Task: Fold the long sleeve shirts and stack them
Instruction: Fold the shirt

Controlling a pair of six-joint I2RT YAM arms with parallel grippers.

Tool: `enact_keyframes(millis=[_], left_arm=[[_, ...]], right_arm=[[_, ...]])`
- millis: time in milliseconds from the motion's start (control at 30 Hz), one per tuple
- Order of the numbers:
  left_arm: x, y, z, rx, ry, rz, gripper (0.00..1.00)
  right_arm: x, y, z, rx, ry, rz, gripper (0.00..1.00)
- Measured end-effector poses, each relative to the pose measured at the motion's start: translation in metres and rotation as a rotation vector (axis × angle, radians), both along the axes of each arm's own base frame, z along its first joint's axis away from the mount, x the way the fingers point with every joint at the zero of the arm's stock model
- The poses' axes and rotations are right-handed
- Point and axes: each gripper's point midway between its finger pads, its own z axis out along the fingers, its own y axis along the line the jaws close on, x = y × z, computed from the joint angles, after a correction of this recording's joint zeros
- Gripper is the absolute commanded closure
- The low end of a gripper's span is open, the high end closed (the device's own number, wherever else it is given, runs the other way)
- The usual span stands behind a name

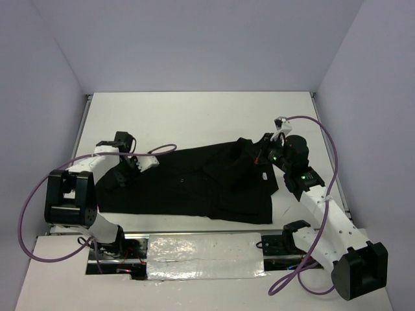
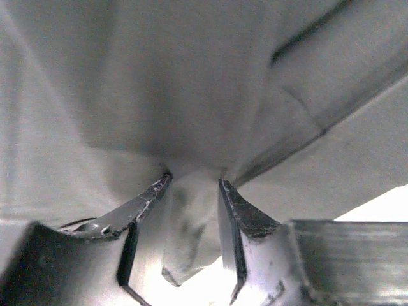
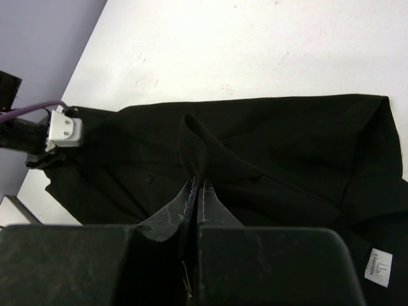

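Note:
One black long sleeve shirt (image 1: 194, 184) lies spread across the white table, with a small white neck label (image 1: 264, 175) near its right end. My left gripper (image 1: 123, 170) is at the shirt's left edge. In the left wrist view the left gripper (image 2: 194, 182) is closing on a fold of the shirt (image 2: 191, 217), which looks washed-out grey there. My right gripper (image 1: 259, 154) is at the shirt's upper right. In the right wrist view the right gripper (image 3: 198, 185) is shut on a raised ridge of the shirt (image 3: 197, 143), and the label (image 3: 378, 267) shows at the lower right.
A shiny silver strip (image 1: 204, 256) lies along the table's near edge between the arm bases. Purple cables (image 1: 324, 139) loop beside each arm. Pale walls enclose the table (image 1: 194, 113) on the left, back and right.

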Motion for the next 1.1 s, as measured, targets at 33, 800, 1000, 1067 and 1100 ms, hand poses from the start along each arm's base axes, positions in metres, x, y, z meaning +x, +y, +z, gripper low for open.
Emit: enact_keyframes(millis=[33, 800, 1000, 1067, 1100], left_arm=[[0.004, 0.000, 0.002, 0.000, -0.012, 0.000, 0.57], [0.002, 0.002, -0.013, 0.004, 0.001, 0.028, 0.64], [0.003, 0.003, -0.013, 0.007, -0.004, 0.030, 0.76], [0.003, 0.005, -0.012, 0.011, -0.005, 0.034, 0.77], [0.004, 0.006, -0.012, 0.011, -0.005, 0.037, 0.77]], right_arm=[[0.000, 0.000, 0.000, -0.001, 0.000, 0.001, 1.00], [-0.001, -0.001, -0.006, -0.026, 0.010, 0.006, 1.00], [-0.002, -0.001, -0.007, -0.027, 0.015, 0.007, 1.00], [-0.002, -0.001, -0.007, -0.027, 0.015, 0.007, 1.00], [-0.002, -0.001, -0.007, -0.027, 0.016, 0.007, 1.00]])
